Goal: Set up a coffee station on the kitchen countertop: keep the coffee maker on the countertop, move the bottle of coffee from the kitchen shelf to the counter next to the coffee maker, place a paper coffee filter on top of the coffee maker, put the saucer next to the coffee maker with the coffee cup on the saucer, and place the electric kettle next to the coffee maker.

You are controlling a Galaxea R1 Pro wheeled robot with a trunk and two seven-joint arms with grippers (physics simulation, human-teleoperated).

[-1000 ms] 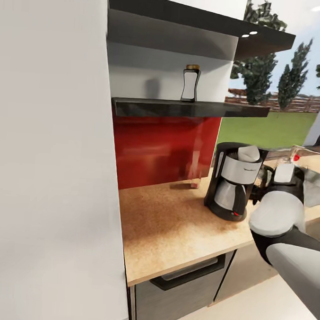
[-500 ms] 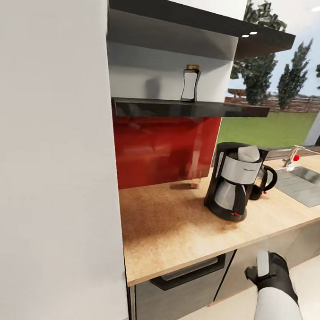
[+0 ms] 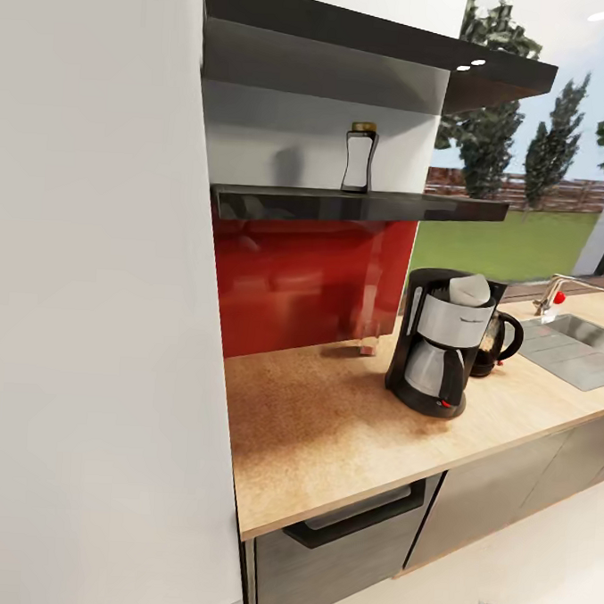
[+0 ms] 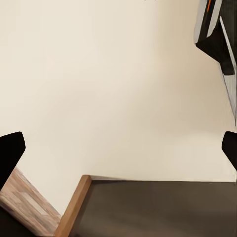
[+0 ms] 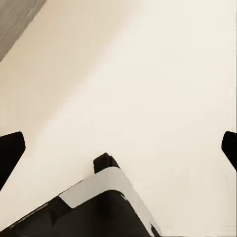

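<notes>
Kitchen countertop (image 3: 329,438) fills mid-frame: coffee maker (image 3: 440,342) w/ filter (image 3: 470,290) on top at center right, kettle (image 3: 496,341) touching its right side. Coffee bottle (image 3: 359,157) upright on shelf (image 3: 362,203), upper center. Left gripper (image 4: 118,153) and right gripper (image 5: 118,150) fingers spread wide, nothing between, over pale floor (image 5: 163,74).

Speckled tan countertop (image 3: 330,429), cork-like in grain, paler toward the sink (image 3: 576,350), which is flat grey. Behind it a glossy red backsplash (image 3: 308,280) under a black shelf (image 3: 353,204). On that shelf, the bottle of coffee (image 3: 359,158): dark with a white label and a gold-brown cap. The coffee maker (image 3: 438,346) is black with a brushed silver band and carafe, a small red switch at its base, and a white paper coffee filter (image 3: 471,289) on top. The electric kettle (image 3: 496,341) is black. Tall white panel (image 3: 95,325) at left. Cream floor (image 4: 113,94) in the left wrist view, beside a wood-grain edge (image 4: 29,207).
</notes>
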